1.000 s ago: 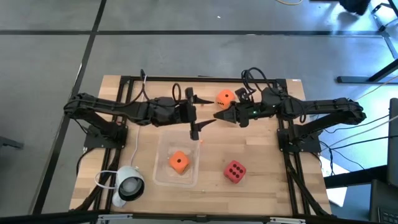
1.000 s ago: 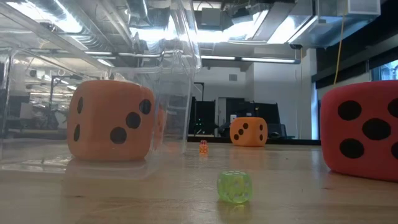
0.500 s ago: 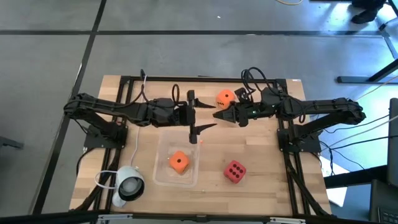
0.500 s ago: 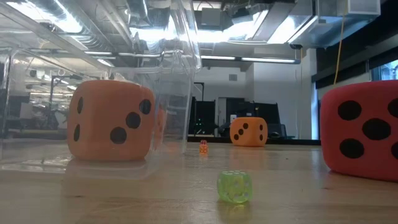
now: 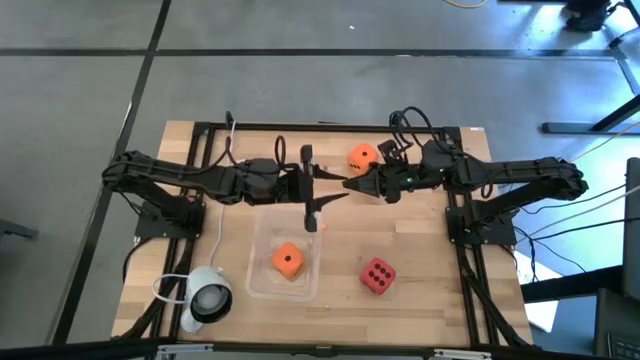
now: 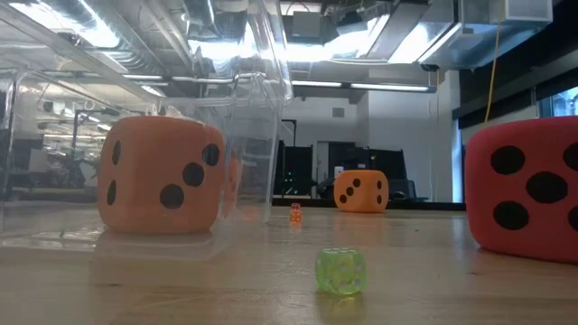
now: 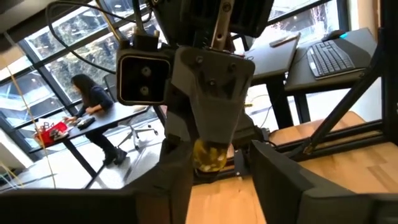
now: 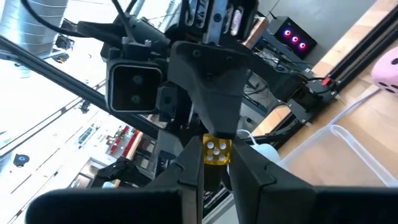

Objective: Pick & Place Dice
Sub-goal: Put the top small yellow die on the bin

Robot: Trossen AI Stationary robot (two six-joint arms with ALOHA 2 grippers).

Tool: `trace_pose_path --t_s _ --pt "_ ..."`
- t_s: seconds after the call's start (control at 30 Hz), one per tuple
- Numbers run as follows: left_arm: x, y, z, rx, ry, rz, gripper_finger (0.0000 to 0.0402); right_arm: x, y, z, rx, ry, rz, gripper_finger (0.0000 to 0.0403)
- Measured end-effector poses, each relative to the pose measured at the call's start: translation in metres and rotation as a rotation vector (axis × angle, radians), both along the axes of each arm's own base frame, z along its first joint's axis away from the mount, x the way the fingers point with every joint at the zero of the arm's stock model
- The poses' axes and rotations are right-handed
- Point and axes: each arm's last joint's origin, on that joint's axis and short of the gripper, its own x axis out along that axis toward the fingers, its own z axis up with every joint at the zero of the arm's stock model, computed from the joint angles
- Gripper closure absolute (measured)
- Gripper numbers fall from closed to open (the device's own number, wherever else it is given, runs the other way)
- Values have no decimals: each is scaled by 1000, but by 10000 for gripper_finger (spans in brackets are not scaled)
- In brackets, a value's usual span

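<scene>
Only my wrist views show the small translucent yellow die [image 8: 216, 151] pinched in the right gripper [image 8: 216, 168], the left gripper [image 7: 216, 165] flanking it, grip unclear, while overhead a soft orange die [image 5: 288, 260] sits in the clear tub [image 5: 262, 288].

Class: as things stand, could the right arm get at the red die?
Probably not yet: the red die lies uncovered, but the right claw is shut on a small yellow die.

The red die [image 6: 533, 190] gets chopped off by the low view's right edge. From overhead, the little yellow die [image 8: 217, 150] between the two grippers is too tiny to spot. The left wrist view only shows it as a yellowish blur. The pink die [image 8: 388, 68] is cut by the frame edge.
</scene>
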Motion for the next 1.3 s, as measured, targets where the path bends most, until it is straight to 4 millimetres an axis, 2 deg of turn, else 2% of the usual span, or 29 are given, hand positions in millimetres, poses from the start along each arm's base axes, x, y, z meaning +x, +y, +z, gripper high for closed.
trace_pose_path --t_s 0.2,0.53,0.87,1.3 --pt "0 -1 0 1 -1 -19 284 0 1 0 0 -1 5 355" --pt "0 -1 1 2 -14 -30 286 16 7 -10 22 7 36 355" --pt "-1 -3 2 0 -12 -43 286 15 8 -7 25 -20 41 355" --pt "-1 -3 0 4 12 -33 229 8 7 0 24 -52 42 355"
